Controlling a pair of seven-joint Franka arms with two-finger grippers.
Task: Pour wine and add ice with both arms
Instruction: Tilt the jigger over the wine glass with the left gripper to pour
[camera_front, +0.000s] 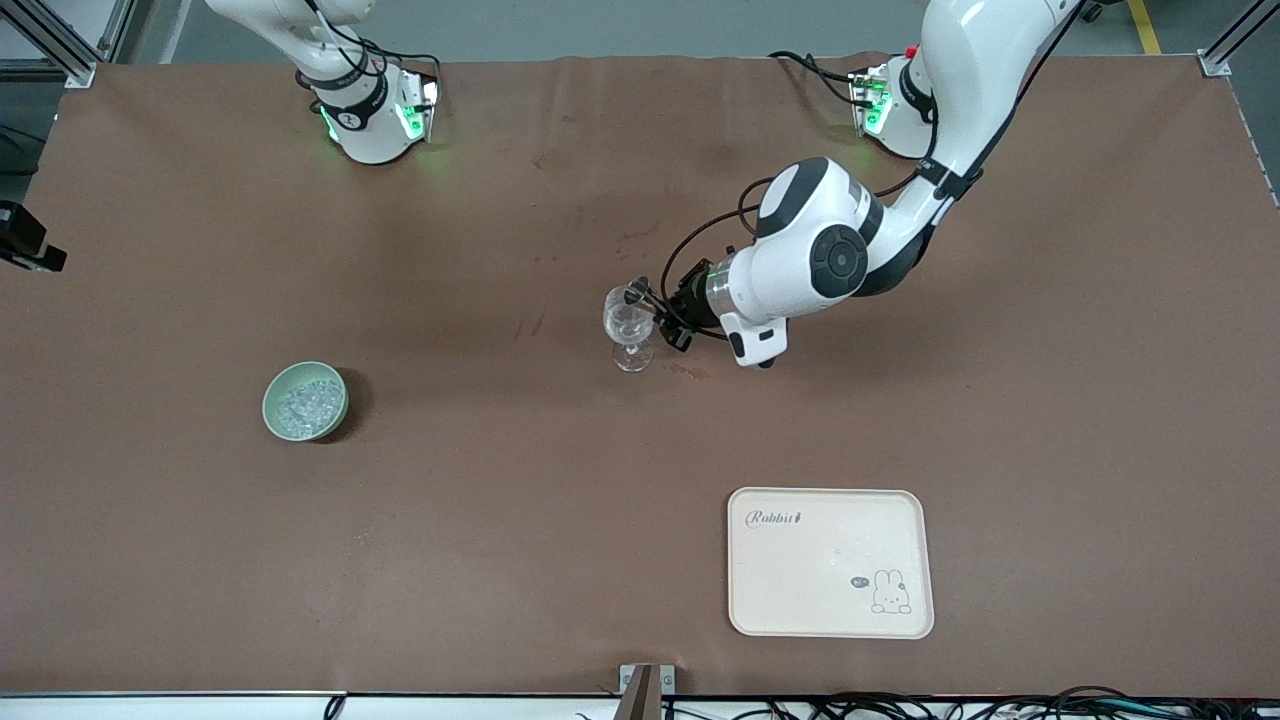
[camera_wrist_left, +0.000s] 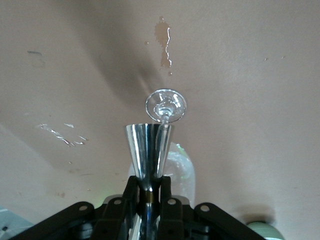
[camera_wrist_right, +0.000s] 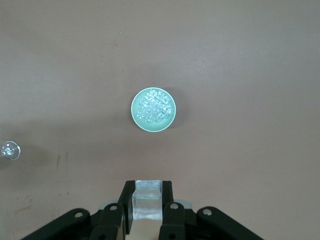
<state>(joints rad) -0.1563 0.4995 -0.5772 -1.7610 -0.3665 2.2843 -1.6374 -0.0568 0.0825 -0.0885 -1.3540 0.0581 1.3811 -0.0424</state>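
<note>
A clear wine glass (camera_front: 629, 325) stands upright mid-table. My left gripper (camera_front: 657, 306) is beside its rim, shut on the waist of a steel jigger (camera_front: 633, 294) that is tipped over the glass. In the left wrist view the gripper (camera_wrist_left: 149, 189) holds the jigger (camera_wrist_left: 148, 147) in front of the glass (camera_wrist_left: 166, 105). Dark wet spots of wine (camera_front: 688, 370) mark the cloth by the glass foot. The ice (camera_front: 308, 403) fills a pale green bowl (camera_front: 272, 400) toward the right arm's end. My right gripper (camera_wrist_right: 148, 197) is high over the table, shut on a clear cube-shaped block (camera_wrist_right: 148, 200), with the ice (camera_wrist_right: 154, 108) in its bowl (camera_wrist_right: 135, 107) below.
A cream tray (camera_front: 830, 600) with a rabbit print lies near the front edge, toward the left arm's end. A larger wet streak (camera_wrist_left: 164, 42) shows on the brown cloth near the glass. The right wrist view also shows the wine glass (camera_wrist_right: 10, 150) at its edge.
</note>
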